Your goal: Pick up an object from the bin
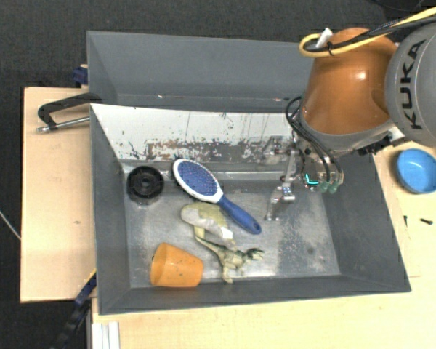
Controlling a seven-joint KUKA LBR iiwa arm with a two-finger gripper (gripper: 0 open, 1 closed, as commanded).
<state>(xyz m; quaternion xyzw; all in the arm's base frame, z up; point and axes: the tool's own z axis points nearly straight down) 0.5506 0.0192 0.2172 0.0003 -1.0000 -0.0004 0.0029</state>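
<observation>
Five loose things lie on the scuffed floor of the grey metal bin [105,217], all in its left and middle parts. Nearest the gripper [277,208] is a hairbrush [201,181] of glossy blue plastic: an oval head with a blue, dotted bristle pad in a white rim facing up, and a slim handle running down and to the right, ending just left of the gripper. Below the brush head lies a pale, soft-looking lump [203,219], touching the handle, and below that a thin greenish toy lizard [231,257] with splayed legs. An orange cup [176,266], smooth and tapered, lies on its side in the near left corner. A small black round ring-shaped piece [144,182] sits by the left wall, just beside the brush head. The gripper hangs below the arm's rounded orange cover [345,78], low over bare floor right of centre, close to the handle's tip; whether it is open or closed cannot be told.
</observation>
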